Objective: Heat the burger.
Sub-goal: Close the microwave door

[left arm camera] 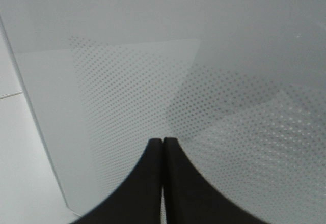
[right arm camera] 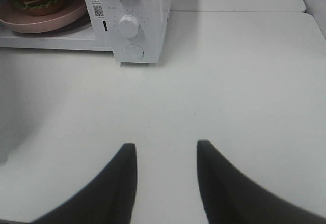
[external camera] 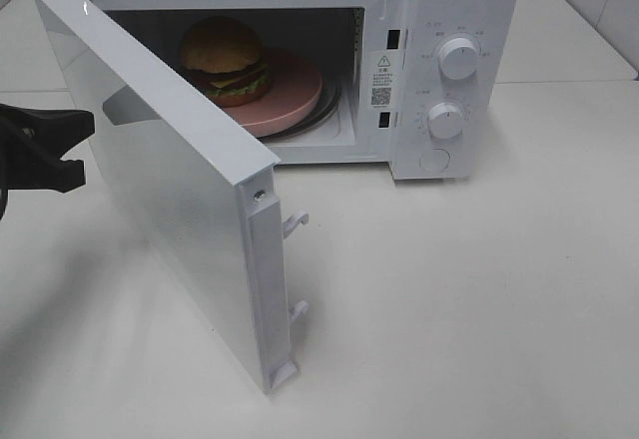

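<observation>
1. Door (external camera: 170,190): the part nearest the high camera. It stands swung open toward the lower centre of the frame, hinged at the upper left. Two latch hooks (external camera: 296,222) project from its free edge.

2. Left hand (left arm camera: 162,141): at the left edge of the high view, outside the door. Its two dark fingers are pressed together with nothing between them. The tips face the dotted window of the door at close range. Contact with the door cannot be determined.

3. Right hand (right arm camera: 167,147): not visible in the high view. Its wrist camera shows the fingers spread and empty above the bare white surface (right arm camera: 229,81), well apart from the microwave.

4. Microwave (external camera: 469,20): white, standing on the surface in the upper half of the frame. The control panel on its right side carries an upper knob (external camera: 459,59), a lower knob (external camera: 445,120) and a round button (external camera: 435,161).

5. Burger (external camera: 225,55): inside the open cavity, upright, resting on the left part of a pink plate (external camera: 290,100).
</observation>
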You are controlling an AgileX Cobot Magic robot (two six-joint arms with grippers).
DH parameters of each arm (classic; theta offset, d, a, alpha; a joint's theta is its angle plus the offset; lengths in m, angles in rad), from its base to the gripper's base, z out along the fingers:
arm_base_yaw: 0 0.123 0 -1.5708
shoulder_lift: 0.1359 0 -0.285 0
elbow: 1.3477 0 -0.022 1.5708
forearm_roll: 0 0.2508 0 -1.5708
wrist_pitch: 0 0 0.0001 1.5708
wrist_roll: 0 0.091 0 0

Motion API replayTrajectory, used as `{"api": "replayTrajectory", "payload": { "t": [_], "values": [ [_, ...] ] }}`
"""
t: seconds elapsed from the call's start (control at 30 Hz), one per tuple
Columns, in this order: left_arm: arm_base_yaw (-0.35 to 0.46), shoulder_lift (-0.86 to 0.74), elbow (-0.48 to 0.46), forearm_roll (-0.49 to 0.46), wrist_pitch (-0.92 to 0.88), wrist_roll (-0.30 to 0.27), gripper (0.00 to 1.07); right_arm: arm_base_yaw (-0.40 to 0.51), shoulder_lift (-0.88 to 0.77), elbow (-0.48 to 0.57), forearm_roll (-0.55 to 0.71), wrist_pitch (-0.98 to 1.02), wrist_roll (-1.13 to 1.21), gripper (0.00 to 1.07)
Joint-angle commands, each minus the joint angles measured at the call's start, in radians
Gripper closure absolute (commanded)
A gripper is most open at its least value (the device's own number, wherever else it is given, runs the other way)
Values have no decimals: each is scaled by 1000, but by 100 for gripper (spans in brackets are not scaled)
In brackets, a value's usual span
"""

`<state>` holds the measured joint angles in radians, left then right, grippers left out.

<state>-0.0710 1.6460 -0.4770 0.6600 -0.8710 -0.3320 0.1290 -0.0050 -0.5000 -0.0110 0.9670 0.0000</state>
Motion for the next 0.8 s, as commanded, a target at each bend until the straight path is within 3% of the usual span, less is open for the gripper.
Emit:
{"api": "replayTrajectory", "payload": {
  "t": [0.03,0.23,0.53,0.8],
  "values": [
    [-30,1,-9,-34,-1,4,107,-6,-25,4,2,-5,-13,66],
    [-67,5,-16,-107,18,80,107,-6,-25,4,2,-5,-13,66],
    [-84,24,-28,-117,20,76,107,-6,-25,4,2,-5,-13,66],
    [-130,69,-59,-193,21,93,107,-6,-25,4,2,-5,-13,66]
  ]
}}
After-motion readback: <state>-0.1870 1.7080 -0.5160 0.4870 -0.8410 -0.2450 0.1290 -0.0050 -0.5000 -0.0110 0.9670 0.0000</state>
